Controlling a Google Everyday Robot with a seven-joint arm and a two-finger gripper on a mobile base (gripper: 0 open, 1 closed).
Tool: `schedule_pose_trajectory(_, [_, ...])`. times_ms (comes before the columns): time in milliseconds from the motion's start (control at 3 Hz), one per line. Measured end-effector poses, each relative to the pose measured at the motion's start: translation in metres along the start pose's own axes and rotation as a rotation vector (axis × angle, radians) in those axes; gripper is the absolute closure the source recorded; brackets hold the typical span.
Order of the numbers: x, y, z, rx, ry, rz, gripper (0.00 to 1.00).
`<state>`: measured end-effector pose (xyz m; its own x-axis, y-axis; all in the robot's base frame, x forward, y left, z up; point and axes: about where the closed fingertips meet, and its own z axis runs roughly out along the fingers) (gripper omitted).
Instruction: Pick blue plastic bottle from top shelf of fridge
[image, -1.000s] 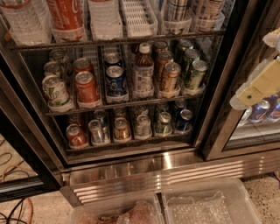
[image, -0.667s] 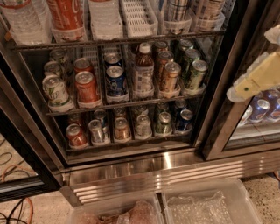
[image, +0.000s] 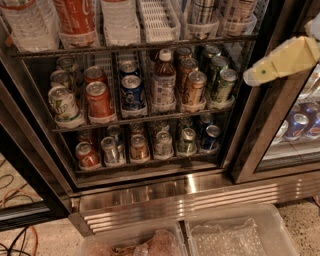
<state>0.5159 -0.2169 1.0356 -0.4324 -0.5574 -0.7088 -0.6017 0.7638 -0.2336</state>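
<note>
The fridge (image: 200, 197) stands open in front of me, with its ribbed steel base panel below. Its top shelf (image: 135, 46) runs along the upper edge of the view with white slotted lane trays. On it only bottle bottoms show: a clear water bottle (image: 27, 25), a red cola bottle (image: 75, 17), another clear bottle (image: 119, 20), an empty tray (image: 159, 20) and striped bottles (image: 202, 15). I cannot make out a blue plastic bottle. My gripper (image: 280, 60), cream-coloured, hangs at the right in front of the door frame, outside the shelves and below top-shelf level.
Two lower wire racks hold rows of small cans (image: 100, 100) and a brown bottle (image: 164, 82). A second glass door with cans (image: 300, 125) is at the right. Clear plastic bins (image: 230, 235) sit on the floor in front. Cables (image: 20, 235) lie at the lower left.
My gripper has moved up and a little to the left, towards the fridge opening. Nothing on the shelves has moved.
</note>
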Motion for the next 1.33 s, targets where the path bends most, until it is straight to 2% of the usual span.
schedule_pose_trajectory(333, [-0.022, 0.001, 0.01, 0.016, -0.086, 0.039, 0.0])
schedule_pose_trajectory(1000, [-0.03, -0.005, 0.006, 0.043, -0.118, 0.048, 0.0])
schedule_pose_trajectory(1333, [-0.04, -0.008, 0.01, 0.087, -0.172, 0.11, 0.0])
